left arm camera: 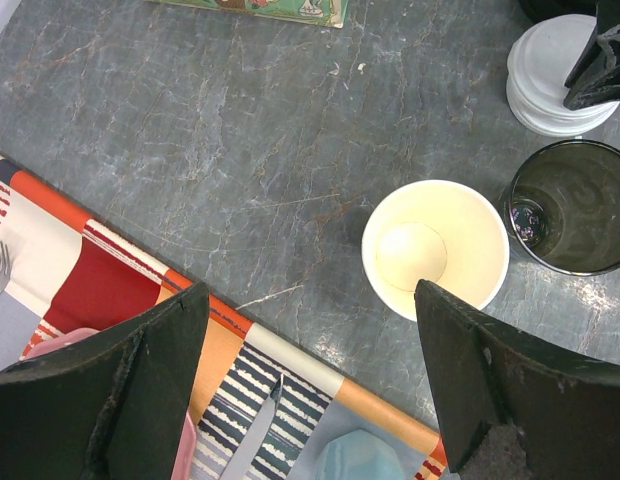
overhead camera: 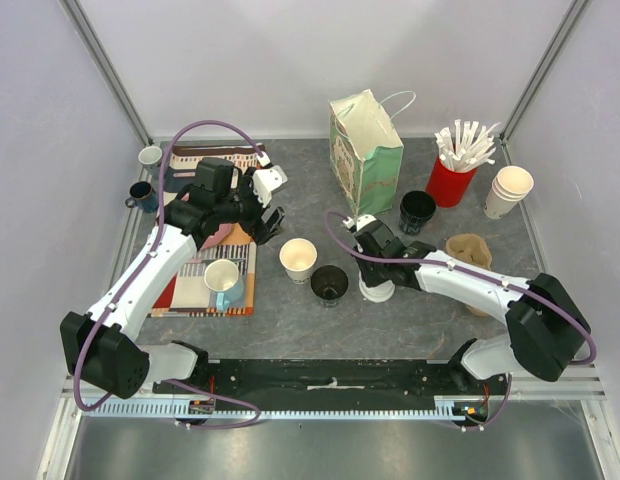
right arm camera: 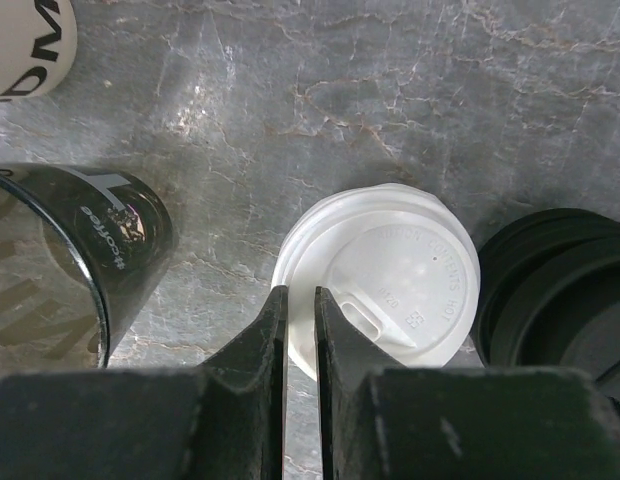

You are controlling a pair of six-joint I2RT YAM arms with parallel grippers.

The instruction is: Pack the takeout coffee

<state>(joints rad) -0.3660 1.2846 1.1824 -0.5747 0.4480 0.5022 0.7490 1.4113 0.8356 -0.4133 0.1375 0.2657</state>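
While the left fingers (left arm camera: 120, 390) hang wide open, the right fingers (right arm camera: 265, 350) pinch the rim of the white sip lid (right arm camera: 390, 280) — it lies flat mid-surface, beside the black cup (right arm camera: 120, 240), closest to the right arm.

The bench (overhead camera: 290, 330) is dark grey, veined with paler marbling. At its far edge stands a green printed paper bag (overhead camera: 368, 150) with a white handle. Toward the far right corner a red plastic cup (overhead camera: 448, 185) holds white sticks (overhead camera: 468, 140), beside a stack of cream paper cups (overhead camera: 508, 190). Mid-bench are a stack of white lids, a glossy black lidless cup (right arm camera: 80, 260) with pale lettering, and a cream open paper cup (left arm camera: 435, 245). Near the left edge lies a cloth placemat (overhead camera: 180, 290) striped red, orange, navy and white. The left fingers (left arm camera: 120, 390) and right fingers (right arm camera: 255, 360) are black.
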